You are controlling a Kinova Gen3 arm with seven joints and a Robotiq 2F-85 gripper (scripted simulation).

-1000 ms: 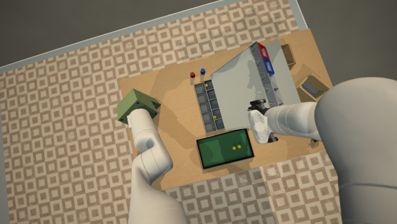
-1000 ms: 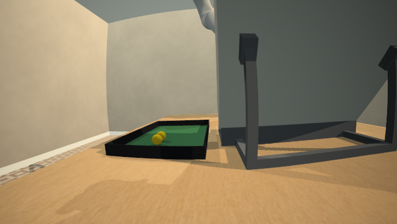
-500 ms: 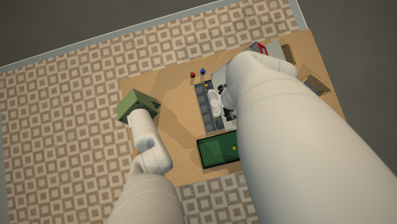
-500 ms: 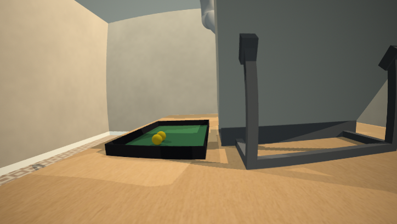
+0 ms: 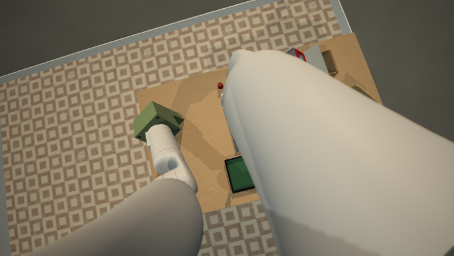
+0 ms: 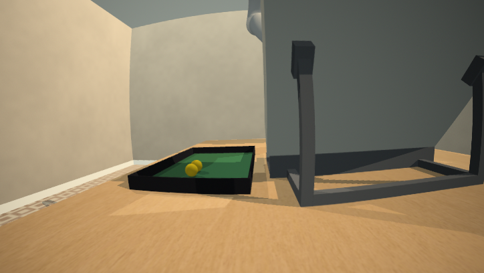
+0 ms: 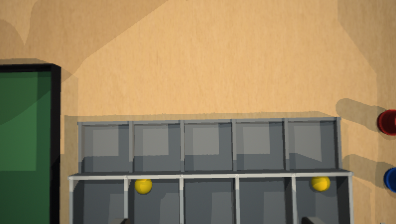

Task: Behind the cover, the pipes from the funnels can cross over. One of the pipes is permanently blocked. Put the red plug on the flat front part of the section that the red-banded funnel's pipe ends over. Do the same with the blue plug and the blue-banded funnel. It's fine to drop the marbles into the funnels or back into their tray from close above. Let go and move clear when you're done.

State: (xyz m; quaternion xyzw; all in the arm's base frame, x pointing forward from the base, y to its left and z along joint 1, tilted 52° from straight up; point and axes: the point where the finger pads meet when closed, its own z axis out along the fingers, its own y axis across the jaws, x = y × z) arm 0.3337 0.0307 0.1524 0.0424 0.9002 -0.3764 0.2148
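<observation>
My gripper (image 7: 216, 220) is open and empty above the row of sections (image 7: 181, 150); the top view of it is blocked by the arm. The sections' flat front parts are bare. Behind them, one yellow marble (image 7: 143, 185) lies in the second section from the left and another marble (image 7: 320, 183) in the rightmost. The red plug (image 7: 388, 122) (image 5: 219, 85) and blue plug (image 7: 392, 179) stand right of the sections in the wrist view. The red-banded funnel (image 5: 299, 54) is partly visible; the blue-banded one is hidden. Two marbles (image 6: 191, 169) (image 6: 196, 165) lie in the green tray (image 6: 190, 185) (image 7: 56, 150) (image 5: 231, 177).
A large grey panel (image 6: 366, 102) stands beside the tray, with a dark frame (image 6: 307, 135) in front of it. A brown open box (image 5: 330, 61) is near the table's far end. A green block (image 5: 155, 120) carries a white arm-like part. The large white arm covers much of the top view.
</observation>
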